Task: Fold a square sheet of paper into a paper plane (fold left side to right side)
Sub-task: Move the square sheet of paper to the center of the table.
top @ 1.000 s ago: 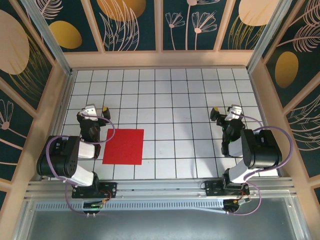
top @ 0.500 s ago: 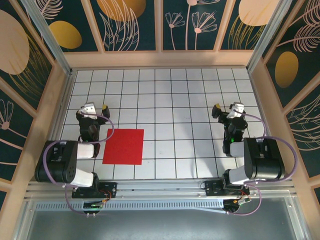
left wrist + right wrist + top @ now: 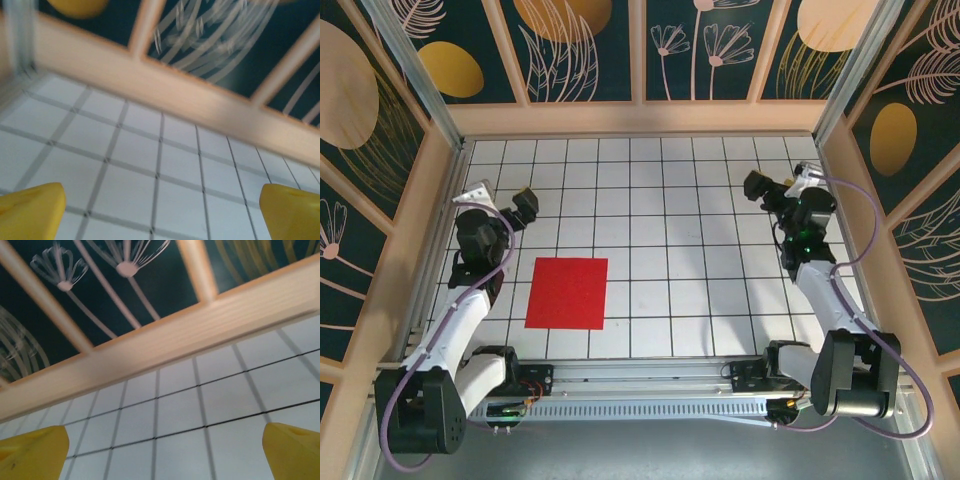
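**While both grippers stand wide apart, the red sheet lies unfolded on the grid**

As seen from the top external camera, the square sheet of paper lies flat on the white gridded table, in the lower left of the frame. It is a plain bright red square with no visible crease. Its edges run along the grid lines.

The left gripper is at the left of the frame, above and to the left of the sheet and apart from it. Its jaws are spread wide and hold nothing. The right gripper is at the upper right, well apart from the sheet, with its jaws equally wide and empty.

In the left wrist view, two yellow fingertips sit at the lower corners of the frame. Between them are bare tiles, with the wooden rail of the back wall beyond; this view is blurred. The right wrist view is alike: yellow pads at the lower corners, bare grid between, and the wooden rail under dark floral panels.
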`<state>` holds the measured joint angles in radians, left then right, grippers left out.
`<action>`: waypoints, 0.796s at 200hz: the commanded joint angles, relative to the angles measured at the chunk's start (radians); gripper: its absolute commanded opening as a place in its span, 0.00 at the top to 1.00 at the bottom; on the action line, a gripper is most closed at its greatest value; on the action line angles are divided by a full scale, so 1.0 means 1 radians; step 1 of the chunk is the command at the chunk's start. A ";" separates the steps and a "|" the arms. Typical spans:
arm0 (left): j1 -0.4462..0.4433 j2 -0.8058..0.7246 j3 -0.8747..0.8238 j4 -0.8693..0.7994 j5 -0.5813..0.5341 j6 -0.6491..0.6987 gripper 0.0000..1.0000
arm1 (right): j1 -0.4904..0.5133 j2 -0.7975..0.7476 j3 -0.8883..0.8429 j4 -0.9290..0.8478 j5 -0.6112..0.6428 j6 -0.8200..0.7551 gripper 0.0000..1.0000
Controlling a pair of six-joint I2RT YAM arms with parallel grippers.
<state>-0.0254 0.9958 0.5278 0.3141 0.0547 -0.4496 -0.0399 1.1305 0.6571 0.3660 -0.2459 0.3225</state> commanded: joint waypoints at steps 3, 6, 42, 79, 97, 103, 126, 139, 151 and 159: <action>0.000 0.012 -0.047 -0.265 0.306 -0.149 0.01 | -0.004 -0.009 0.029 -0.265 -0.224 0.093 0.02; -0.001 0.013 -0.054 -0.275 0.322 -0.157 0.01 | -0.005 -0.009 0.028 -0.272 -0.236 0.099 0.02; -0.084 0.043 -0.115 -0.337 0.418 -0.180 0.01 | 0.014 -0.016 -0.014 -0.233 -0.328 0.191 0.05; -0.159 0.125 -0.146 -0.323 0.427 -0.209 0.01 | 0.083 0.010 0.006 -0.238 -0.290 0.189 0.07; -0.173 0.144 -0.158 -0.314 0.430 -0.214 0.01 | 0.118 0.024 0.030 -0.265 -0.255 0.169 0.07; -0.176 0.150 -0.162 -0.308 0.436 -0.213 0.01 | 0.125 0.027 0.037 -0.274 -0.243 0.162 0.07; -0.194 0.186 -0.170 -0.293 0.451 -0.216 0.01 | 0.154 0.044 0.058 -0.298 -0.211 0.145 0.07; -0.208 0.214 -0.173 -0.282 0.454 -0.217 0.01 | 0.162 0.052 0.063 -0.301 -0.198 0.144 0.07; -0.223 0.241 -0.180 -0.261 0.460 -0.227 0.01 | 0.170 0.056 0.066 -0.300 -0.189 0.145 0.07; -0.235 0.259 -0.183 -0.245 0.457 -0.236 0.01 | 0.174 0.058 0.069 -0.304 -0.180 0.148 0.07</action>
<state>-0.2298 1.2018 0.3672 0.0437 0.4793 -0.6521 0.1177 1.1778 0.6876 0.0849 -0.4690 0.4805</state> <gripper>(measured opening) 0.988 0.931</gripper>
